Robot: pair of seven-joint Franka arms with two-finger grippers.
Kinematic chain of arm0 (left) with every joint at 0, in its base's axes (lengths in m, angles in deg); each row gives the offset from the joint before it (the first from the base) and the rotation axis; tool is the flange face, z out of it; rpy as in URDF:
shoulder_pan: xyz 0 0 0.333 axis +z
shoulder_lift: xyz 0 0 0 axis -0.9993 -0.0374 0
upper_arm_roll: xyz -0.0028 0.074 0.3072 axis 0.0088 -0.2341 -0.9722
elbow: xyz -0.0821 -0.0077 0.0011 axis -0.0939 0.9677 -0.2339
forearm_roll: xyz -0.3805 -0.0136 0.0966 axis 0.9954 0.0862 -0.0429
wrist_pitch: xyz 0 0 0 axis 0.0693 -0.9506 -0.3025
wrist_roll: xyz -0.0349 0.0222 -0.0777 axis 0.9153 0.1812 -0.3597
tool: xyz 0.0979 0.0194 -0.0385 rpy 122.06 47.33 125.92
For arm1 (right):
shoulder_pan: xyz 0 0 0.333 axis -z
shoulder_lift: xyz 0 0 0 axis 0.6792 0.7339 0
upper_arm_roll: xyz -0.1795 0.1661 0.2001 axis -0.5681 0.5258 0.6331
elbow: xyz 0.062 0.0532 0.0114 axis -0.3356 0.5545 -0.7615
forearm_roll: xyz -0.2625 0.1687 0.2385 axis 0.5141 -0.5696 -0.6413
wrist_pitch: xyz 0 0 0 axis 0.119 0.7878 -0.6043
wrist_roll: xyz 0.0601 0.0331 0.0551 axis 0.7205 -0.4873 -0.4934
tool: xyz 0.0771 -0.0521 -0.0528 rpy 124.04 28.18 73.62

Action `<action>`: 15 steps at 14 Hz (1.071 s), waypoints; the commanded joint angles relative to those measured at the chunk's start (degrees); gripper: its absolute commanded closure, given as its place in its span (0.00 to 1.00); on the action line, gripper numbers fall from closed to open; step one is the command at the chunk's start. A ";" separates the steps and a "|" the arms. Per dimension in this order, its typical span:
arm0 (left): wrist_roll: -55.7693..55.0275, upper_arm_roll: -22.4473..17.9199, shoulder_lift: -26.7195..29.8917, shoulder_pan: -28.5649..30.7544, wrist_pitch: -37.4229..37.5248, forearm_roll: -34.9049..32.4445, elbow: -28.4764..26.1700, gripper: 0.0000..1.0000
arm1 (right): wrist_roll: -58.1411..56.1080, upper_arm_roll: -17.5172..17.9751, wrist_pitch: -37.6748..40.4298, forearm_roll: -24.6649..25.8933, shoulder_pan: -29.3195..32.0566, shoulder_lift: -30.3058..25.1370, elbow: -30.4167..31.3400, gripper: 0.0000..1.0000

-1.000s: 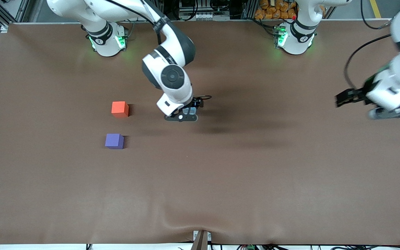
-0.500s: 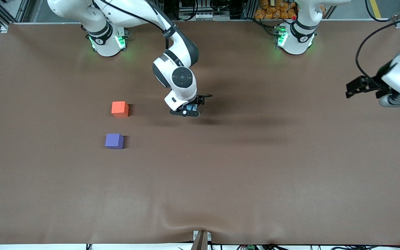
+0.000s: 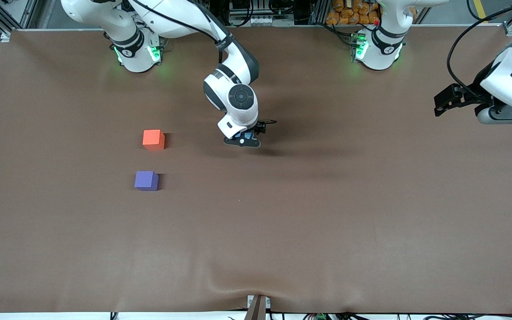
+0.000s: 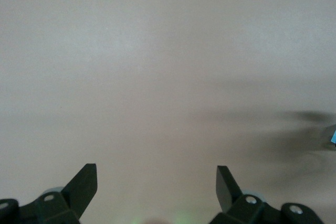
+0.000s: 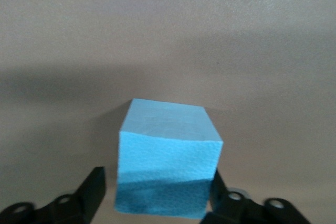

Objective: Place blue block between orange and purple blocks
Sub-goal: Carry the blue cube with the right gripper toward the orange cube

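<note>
The light sky-blue block (image 5: 167,156) sits on the brown table mid-way along it, mostly hidden under my right hand in the front view (image 3: 248,134). My right gripper (image 3: 242,141) is low over it, open, with a finger on each side of the block in the right wrist view (image 5: 157,182); one finger stands apart from it, the other is close against it. The orange block (image 3: 153,139) and the purple block (image 3: 146,180) lie toward the right arm's end, the purple one nearer the front camera, with a gap between them. My left gripper (image 3: 507,116) is open and empty (image 4: 156,174), raised at its own end.
The brown table cloth (image 3: 309,222) bears only the three blocks. A fold bulges at its front edge (image 3: 256,289). A sliver of blue shows at the edge of the left wrist view (image 4: 333,135).
My right gripper has come down around the blue block, drifting slightly toward the left arm's end. My left arm has risen, staying at its own end.
</note>
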 commanded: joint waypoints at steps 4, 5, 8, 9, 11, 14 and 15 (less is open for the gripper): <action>6.41 0.80 1.20 0.47 1.68 -0.24 0.46 0.00 | -4.22 -1.29 10.54 1.13 2.21 -5.39 -2.63 1.00; 6.15 0.72 1.55 0.38 2.55 -0.24 0.46 0.00 | -6.33 -2.42 13.89 2.26 3.71 -8.36 -2.55 1.00; 5.71 0.72 1.03 0.30 2.64 -0.15 0.55 0.00 | -10.55 -2.87 16.82 3.42 9.15 -11.29 -2.02 1.00; 5.54 0.72 0.85 0.47 2.56 -0.07 0.46 0.00 | -11.18 -2.96 16.91 3.50 9.87 -11.82 -1.67 1.00; 5.45 0.54 0.49 0.56 2.56 -0.24 0.55 0.00 | -11.62 -4.44 18.83 6.21 10.83 -14.97 0.78 1.00; 5.45 0.46 0.58 0.65 2.56 -0.33 0.64 0.00 | -21.07 -4.63 26.73 7.02 17.23 -21.21 2.28 1.00; 5.45 0.45 0.67 0.56 2.64 -0.33 0.72 0.00 | -24.07 -4.63 27.19 7.11 19.69 -23.40 3.94 1.00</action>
